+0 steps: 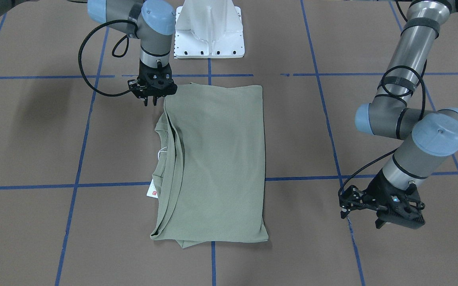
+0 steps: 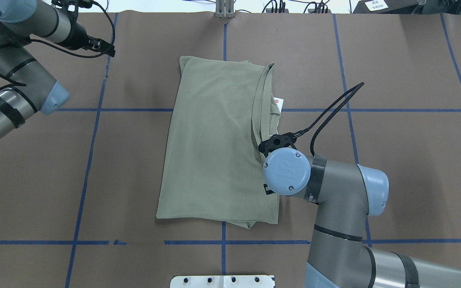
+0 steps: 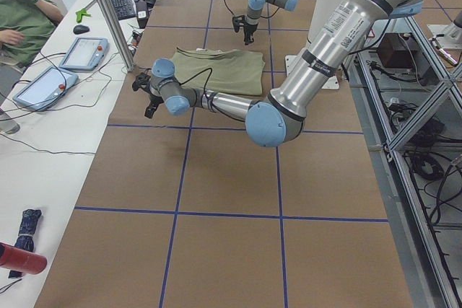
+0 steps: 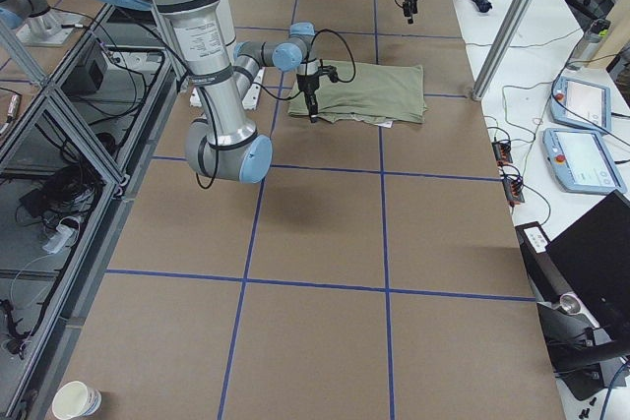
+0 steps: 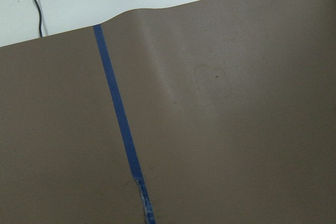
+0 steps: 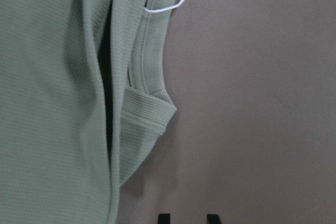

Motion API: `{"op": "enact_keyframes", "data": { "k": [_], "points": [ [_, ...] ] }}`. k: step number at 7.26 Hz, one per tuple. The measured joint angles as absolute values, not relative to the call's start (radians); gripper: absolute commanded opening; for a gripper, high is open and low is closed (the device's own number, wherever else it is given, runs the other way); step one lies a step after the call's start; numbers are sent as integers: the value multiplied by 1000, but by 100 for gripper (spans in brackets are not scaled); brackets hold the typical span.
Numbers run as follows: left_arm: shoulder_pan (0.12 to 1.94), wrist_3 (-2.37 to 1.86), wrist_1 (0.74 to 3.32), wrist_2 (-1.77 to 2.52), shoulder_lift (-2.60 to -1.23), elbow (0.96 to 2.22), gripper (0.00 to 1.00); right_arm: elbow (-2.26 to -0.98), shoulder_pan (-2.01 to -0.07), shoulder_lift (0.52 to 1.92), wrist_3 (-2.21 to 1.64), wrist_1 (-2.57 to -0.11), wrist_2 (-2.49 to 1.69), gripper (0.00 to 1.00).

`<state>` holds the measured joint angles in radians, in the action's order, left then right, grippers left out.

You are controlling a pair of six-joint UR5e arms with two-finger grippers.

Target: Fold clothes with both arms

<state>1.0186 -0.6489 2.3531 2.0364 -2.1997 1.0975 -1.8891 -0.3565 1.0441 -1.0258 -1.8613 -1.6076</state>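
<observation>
The olive-green shirt lies folded into a tall rectangle at the table's middle, its ribbed neck and white hang tag sticking out along one long side. My right gripper hovers fingers-down just off the shirt's corner near the base. It is open, with bare table showing between its fingertips. My left gripper stands open and empty, well off to the shirt's other side, above bare table. From overhead the right wrist hides part of the shirt's edge.
The white pedestal base stands at the robot's side of the table. Blue tape lines cross the brown table cover. A seated person and tablets are at a side desk beyond the table's far edge.
</observation>
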Motion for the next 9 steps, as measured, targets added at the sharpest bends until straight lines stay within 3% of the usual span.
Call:
{"op": "enact_keyframes", "data": {
  "k": [5, 9],
  "points": [
    [1017, -649, 2353, 2037, -2200, 1098, 100, -1650, -431, 902, -1045, -1625, -1609, 46],
    [1016, -649, 2353, 2037, -2200, 1098, 100, -1621, -447, 907, -1003, -1648, -1613, 49]
  ]
}}
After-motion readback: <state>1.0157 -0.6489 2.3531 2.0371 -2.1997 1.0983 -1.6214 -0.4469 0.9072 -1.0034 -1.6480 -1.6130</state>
